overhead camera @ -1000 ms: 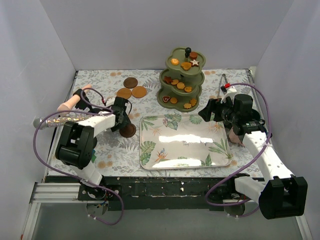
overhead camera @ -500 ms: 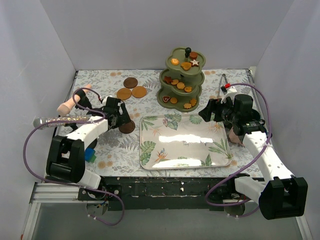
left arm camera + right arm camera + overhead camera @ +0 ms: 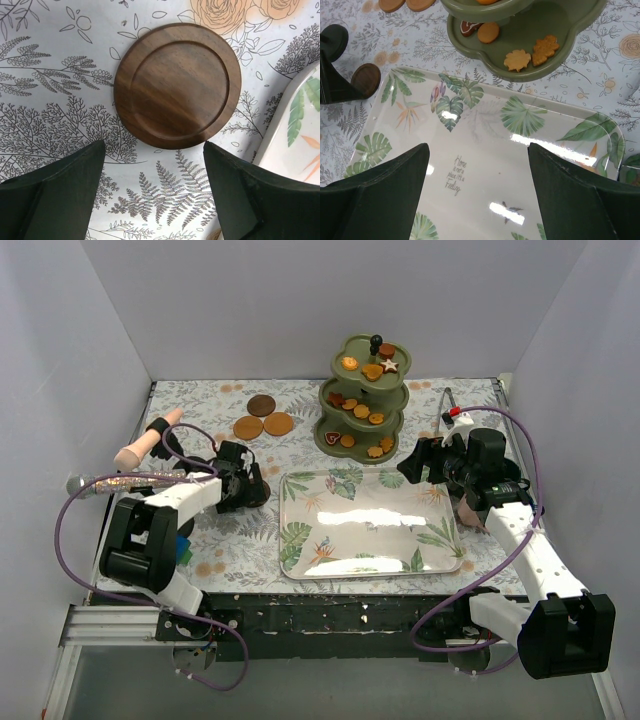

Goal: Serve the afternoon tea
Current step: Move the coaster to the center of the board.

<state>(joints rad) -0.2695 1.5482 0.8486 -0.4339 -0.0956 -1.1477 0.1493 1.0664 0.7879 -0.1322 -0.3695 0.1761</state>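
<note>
the left tool (image 3: 154, 156) hangs with fingers apart over the floral bench (image 3: 60, 120). a round dark-brown wooden coaster (image 3: 177, 85) lies flat just beyond its tips, beside the left rim of the leaf-printed tray (image 3: 370, 525). the right tool (image 3: 478, 150) is spread wide too (nothing between its fingers) above that tray. the olive-green three-tier stand (image 3: 365, 400) carrying small orange and brown biscuits (image 3: 362, 411) stands just beyond the tray; three more coasters (image 3: 262, 418) lie to its left.

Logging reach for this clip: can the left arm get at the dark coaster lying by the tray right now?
Probably yes. The left gripper hangs open just over the coaster, which lies flat on the cloth, clear of the tray, nothing between.
</note>
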